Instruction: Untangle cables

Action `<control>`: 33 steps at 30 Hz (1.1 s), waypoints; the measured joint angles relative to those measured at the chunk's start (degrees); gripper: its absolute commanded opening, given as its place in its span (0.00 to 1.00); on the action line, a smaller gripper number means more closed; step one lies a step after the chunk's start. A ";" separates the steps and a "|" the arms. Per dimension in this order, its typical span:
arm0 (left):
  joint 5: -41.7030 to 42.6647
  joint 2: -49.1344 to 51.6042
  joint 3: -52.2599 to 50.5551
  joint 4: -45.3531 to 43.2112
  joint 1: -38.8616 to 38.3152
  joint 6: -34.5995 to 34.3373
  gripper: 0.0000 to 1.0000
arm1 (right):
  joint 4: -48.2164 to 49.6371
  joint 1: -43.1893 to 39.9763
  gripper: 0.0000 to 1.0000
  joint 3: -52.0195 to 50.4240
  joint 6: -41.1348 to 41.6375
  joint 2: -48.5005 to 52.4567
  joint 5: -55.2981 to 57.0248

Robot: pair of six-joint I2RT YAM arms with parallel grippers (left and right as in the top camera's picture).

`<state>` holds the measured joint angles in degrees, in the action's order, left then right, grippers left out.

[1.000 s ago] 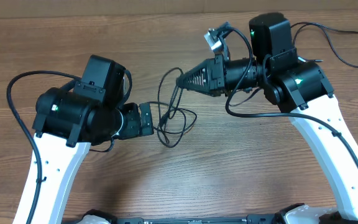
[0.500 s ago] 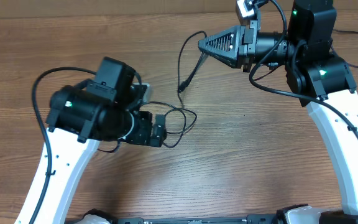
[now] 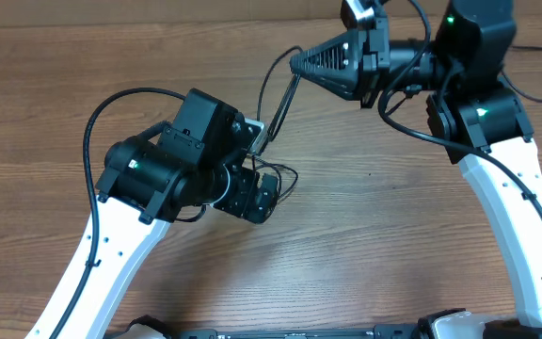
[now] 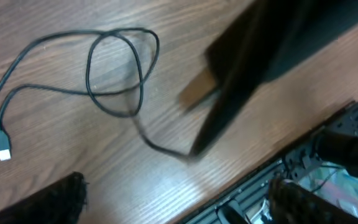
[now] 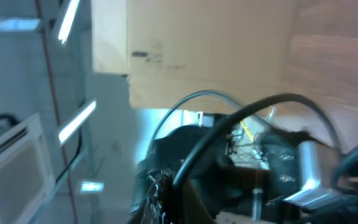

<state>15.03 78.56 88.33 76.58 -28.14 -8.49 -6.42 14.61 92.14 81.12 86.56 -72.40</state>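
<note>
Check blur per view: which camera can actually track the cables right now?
Overhead: sharp, evenly lit, no glare; the cables read clearly against the table. Left wrist: the cable loop at left is only slightly soft, but the right half is motion-smeared, with a dark streak across it. Right wrist: heavily blurred and tilted, bright light strips, task cables not identifiable.

1. Table (image 3: pixel 26 113): brown wood-grain top, with the grain running left to right.
2. Cables (image 4: pixel 89 74): thin and black, lying partly on the wood, partly held up by the right gripper. The left wrist view shows one open loop crossing over itself, with two tails trailing off to the left.
3. Plug tip (image 4: pixel 2 144): pale, lying flat on the wood at the end of one tail. The other tail reaches the frame edge.
4. Overhead view: small loops lie flat near mid-table, and one strand rises off the surface toward the far side.
</note>
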 measured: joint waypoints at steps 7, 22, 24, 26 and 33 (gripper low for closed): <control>1.09 0.00 -3.85 -4.39 -0.02 0.11 0.91 | 8.94 0.00 0.04 0.00 9.05 -0.37 -2.54; -1.79 0.09 -4.35 -16.63 -0.02 -0.92 0.84 | 8.96 0.02 0.04 0.00 14.23 -0.37 -5.75; -4.70 0.09 -4.35 -17.68 -0.02 -3.08 0.84 | 8.92 0.02 0.04 0.00 14.40 -0.37 -6.60; -8.02 0.09 -4.35 -17.99 -0.02 -5.62 0.85 | 8.94 0.02 0.04 0.00 14.40 -0.37 -7.45; -15.61 0.09 -4.35 -18.08 -0.02 -12.31 0.89 | 11.54 0.02 0.04 0.00 13.73 -0.37 -12.48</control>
<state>-0.58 78.65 83.99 58.50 -28.16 -20.80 5.13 14.63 92.14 94.85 86.19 -84.88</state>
